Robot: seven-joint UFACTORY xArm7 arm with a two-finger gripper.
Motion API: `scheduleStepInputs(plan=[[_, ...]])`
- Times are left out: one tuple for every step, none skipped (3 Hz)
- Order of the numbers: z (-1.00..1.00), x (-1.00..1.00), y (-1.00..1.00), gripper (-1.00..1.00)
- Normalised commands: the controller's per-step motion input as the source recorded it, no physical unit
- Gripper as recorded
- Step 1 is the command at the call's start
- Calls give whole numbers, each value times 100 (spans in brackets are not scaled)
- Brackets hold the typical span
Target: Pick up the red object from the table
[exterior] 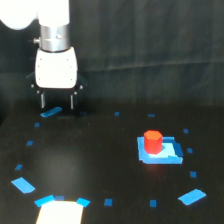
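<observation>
The red object [152, 141] is a small red-orange upright cylinder standing on the light-blue square patch [166, 154] at the exterior view's right. The table [95, 160] is flat matte black. My gripper [57, 103] hangs from the white arm at the upper left, far from the red object. Its two dark fingers [42, 100] point down with a gap between them and nothing held. The fingertips hover just above the table near a blue tape strip [51, 112].
Small blue tape marks [117, 114] dot the table in a rough ring. Larger blue tape pieces lie at the front left [23, 185] and front right [192, 196]. A bright white patch [60, 212] sits at the front edge. A dark curtain [150, 50] hangs behind.
</observation>
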Motion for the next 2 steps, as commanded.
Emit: scheduleStepInputs(plan=[[100, 100, -70, 100], [-77, 100, -52, 100]])
